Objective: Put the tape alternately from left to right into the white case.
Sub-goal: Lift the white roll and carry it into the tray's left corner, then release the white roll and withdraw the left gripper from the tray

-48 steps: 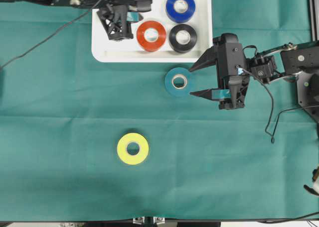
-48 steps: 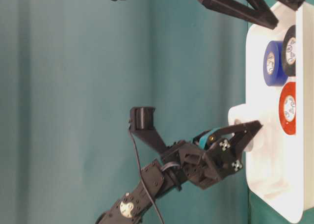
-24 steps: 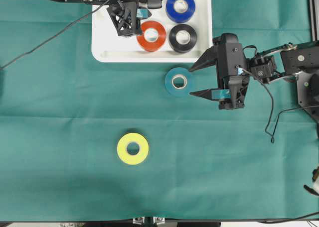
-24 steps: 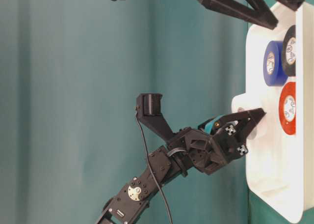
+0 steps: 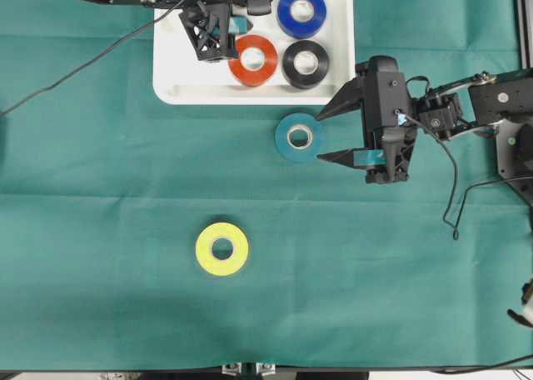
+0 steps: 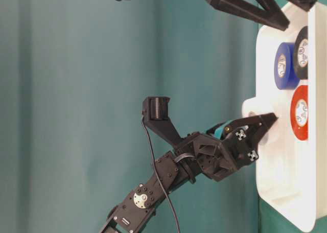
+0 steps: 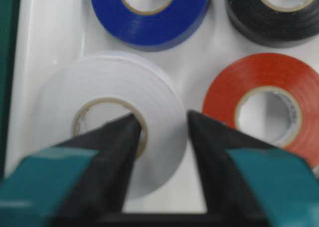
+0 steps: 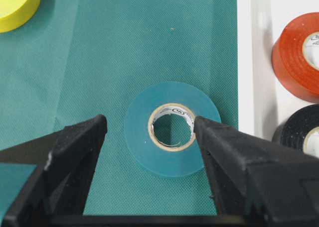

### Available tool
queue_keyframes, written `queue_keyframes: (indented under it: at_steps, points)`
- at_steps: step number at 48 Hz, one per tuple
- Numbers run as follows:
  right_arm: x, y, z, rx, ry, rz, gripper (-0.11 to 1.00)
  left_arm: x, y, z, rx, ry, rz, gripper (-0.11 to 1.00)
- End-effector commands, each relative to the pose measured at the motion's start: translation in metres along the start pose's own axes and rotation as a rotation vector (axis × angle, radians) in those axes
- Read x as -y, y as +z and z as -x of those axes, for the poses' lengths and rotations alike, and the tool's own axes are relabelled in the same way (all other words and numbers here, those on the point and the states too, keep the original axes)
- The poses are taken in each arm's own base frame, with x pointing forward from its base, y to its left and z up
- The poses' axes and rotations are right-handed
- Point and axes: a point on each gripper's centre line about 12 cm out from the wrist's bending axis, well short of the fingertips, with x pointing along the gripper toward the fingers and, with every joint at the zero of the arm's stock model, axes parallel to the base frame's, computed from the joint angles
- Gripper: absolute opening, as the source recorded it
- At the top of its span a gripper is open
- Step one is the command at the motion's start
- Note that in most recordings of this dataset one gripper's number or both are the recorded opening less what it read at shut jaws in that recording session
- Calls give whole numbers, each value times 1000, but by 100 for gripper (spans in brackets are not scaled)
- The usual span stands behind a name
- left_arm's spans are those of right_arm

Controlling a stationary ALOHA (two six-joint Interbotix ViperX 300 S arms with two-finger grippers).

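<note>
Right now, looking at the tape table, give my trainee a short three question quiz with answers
1. True or false: the yellow tape roll already lies inside the white case.
2. Which roll sits between the right gripper's spread fingers? A red, B teal, C black.
3. How many tape rolls are in the case?

Key:
1. False; it lies on the green cloth.
2. B, the teal roll.
3. Four: blue roll, black roll, red roll, white roll.
</note>
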Motion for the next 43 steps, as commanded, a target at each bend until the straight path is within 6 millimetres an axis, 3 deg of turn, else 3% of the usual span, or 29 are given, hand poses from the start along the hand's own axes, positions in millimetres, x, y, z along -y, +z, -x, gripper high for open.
queue_keyframes:
  at_steps: [1, 12, 15, 43]
  points:
    - [-2, 9, 1, 30, 9, 3, 78, -5, 22, 20, 75, 23, -5, 13]
    - [-2, 9, 1, 30, 8, 5, 78, 6, 29, 31, 100, 12, -25, 77]
    - [-2, 9, 1, 30, 8, 5, 78, 8, 29, 32, 99, 8, -29, 90]
    - [-2, 8, 1, 27, 8, 5, 78, 11, 25, 31, 91, 3, -30, 91]
